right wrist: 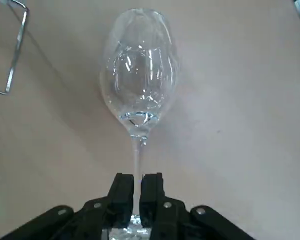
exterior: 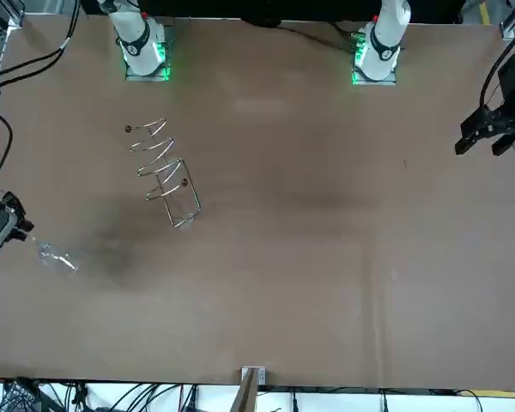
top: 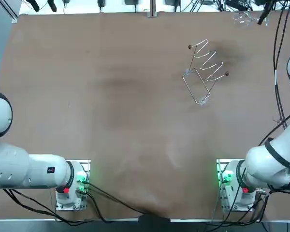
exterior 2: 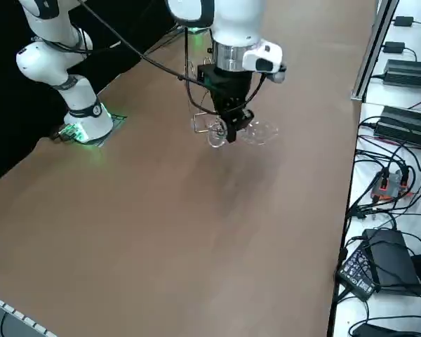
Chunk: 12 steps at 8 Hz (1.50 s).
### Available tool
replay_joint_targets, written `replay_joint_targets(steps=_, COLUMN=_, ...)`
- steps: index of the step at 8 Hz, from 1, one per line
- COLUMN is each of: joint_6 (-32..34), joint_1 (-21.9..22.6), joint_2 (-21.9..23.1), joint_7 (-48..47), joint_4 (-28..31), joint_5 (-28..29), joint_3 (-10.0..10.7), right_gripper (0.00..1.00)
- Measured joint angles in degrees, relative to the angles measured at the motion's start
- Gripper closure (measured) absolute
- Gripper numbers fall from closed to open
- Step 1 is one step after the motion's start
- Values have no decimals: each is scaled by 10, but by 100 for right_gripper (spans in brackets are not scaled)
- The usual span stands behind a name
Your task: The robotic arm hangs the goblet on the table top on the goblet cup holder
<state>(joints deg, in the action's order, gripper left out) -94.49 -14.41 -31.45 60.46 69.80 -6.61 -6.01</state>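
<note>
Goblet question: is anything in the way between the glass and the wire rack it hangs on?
No, nothing visible. The right claw pinches the goblet by its stem near the far corner of the table, and only bare tabletop lies between it and the wire holder.

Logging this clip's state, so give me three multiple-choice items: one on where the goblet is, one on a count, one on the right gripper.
1. Where is the goblet relative to the holder?
A) hanging on it
B) apart from it, near the far right corner of the table
C) inside its frame
2. How many goblets show?
A) one
B) two
C) three
3. The right gripper is:
A) open above the holder
B) shut on the goblet's stem
C) shut on the holder's wire
Answers: 1 B, the top view shows it well beyond the holder; 2 A, every view shows a single goblet; 3 B, the wrist view shows the stem pinched between the fingers.
</note>
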Motion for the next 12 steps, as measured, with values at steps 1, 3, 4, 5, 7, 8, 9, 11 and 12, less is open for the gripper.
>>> replay_joint_targets(steps=1, joint_6=18, joint_1=4, joint_2=2, joint_7=-32, joint_4=2, joint_5=0, joint_3=0, right_gripper=89)
replay_joint_targets(steps=3, joint_6=68, joint_1=20, joint_2=7, joint_7=-105, joint_4=3, joint_5=0, joint_3=-2, right_gripper=89)
replay_joint_targets(steps=4, joint_6=107, joint_1=31, joint_2=9, joint_7=-146, joint_4=2, joint_5=0, joint_3=-3, right_gripper=89)
replay_joint_targets(steps=5, joint_6=143, joint_1=42, joint_2=11, joint_7=-180, joint_4=-2, joint_5=0, joint_3=-3, right_gripper=89)
replay_joint_targets(steps=7, joint_6=203, joint_1=60, joint_2=9, joint_7=-243, joint_4=-15, joint_5=0, joint_3=-3, right_gripper=89)
replay_joint_targets(steps=8, joint_6=226, joint_1=66, joint_2=3, joint_7=-272, joint_4=-28, joint_5=0, joint_3=-3, right_gripper=89)
replay_joint_targets(steps=9, joint_6=243, joint_1=68, joint_2=-6, joint_7=-306, joint_4=-45, joint_5=0, joint_3=-3, right_gripper=89)
replay_joint_targets(steps=11, joint_6=257, joint_1=78, joint_2=-21, joint_7=-385, joint_4=-67, joint_5=0, joint_3=-3, right_gripper=89)
replay_joint_targets(steps=12, joint_6=260, joint_1=88, joint_2=-25, joint_7=-423, joint_4=-72, joint_5=0, joint_3=-3, right_gripper=89)
